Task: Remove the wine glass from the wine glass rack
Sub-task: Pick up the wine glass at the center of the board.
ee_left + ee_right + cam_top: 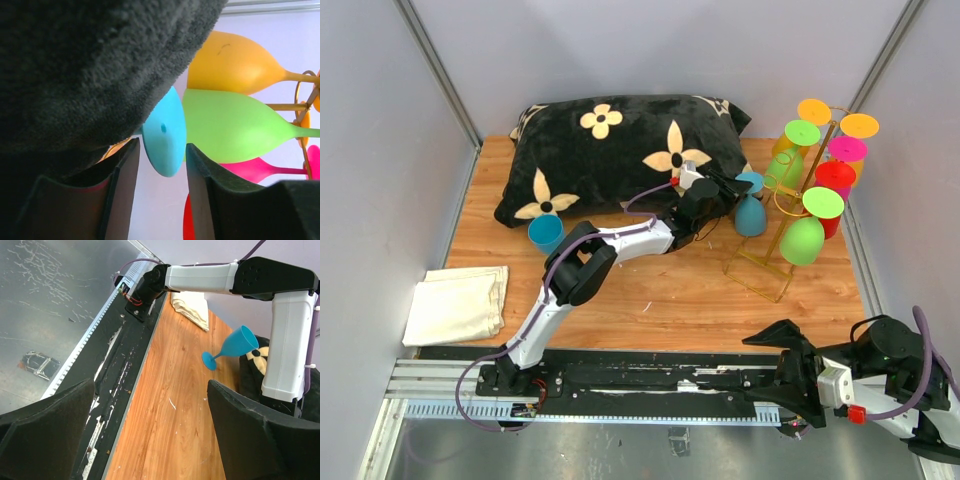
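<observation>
Straddling the teal wine glass [164, 131] by its foot, visible only wrist-side, the left gripper [162, 146] shows no certain hold; the right gripper [151, 386] gapes empty at the near-right corner.

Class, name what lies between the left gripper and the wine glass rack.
A teal wine glass, foot uppermost, sits between the left gripper and the wine glass rack in the top external view.
</observation>
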Controlling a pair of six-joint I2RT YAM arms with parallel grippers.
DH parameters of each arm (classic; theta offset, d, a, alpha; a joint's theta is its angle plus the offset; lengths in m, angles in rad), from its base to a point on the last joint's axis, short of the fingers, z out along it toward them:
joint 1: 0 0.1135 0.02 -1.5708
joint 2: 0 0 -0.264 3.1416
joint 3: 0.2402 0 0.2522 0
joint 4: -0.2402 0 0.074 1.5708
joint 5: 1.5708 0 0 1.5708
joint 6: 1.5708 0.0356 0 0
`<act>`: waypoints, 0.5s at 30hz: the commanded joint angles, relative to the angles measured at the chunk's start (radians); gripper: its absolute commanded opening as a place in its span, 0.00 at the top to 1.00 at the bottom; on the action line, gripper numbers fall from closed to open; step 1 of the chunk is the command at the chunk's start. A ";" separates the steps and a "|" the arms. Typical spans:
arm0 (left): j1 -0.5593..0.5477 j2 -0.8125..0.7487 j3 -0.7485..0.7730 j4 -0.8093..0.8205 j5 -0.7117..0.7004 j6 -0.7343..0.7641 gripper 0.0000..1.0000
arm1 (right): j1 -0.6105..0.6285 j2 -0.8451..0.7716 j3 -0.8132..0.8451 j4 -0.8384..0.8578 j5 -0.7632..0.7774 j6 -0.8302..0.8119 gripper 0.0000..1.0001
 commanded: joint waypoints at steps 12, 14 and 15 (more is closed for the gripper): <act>0.017 0.009 0.021 0.016 0.014 0.028 0.89 | 0.026 0.008 -0.076 0.180 0.333 0.168 0.03; 0.017 -0.005 0.005 0.026 0.017 0.045 0.97 | 0.026 0.020 -0.087 0.257 0.428 0.235 0.05; 0.017 -0.015 -0.005 0.031 0.019 0.051 0.99 | 0.025 0.026 -0.094 0.300 0.477 0.259 0.07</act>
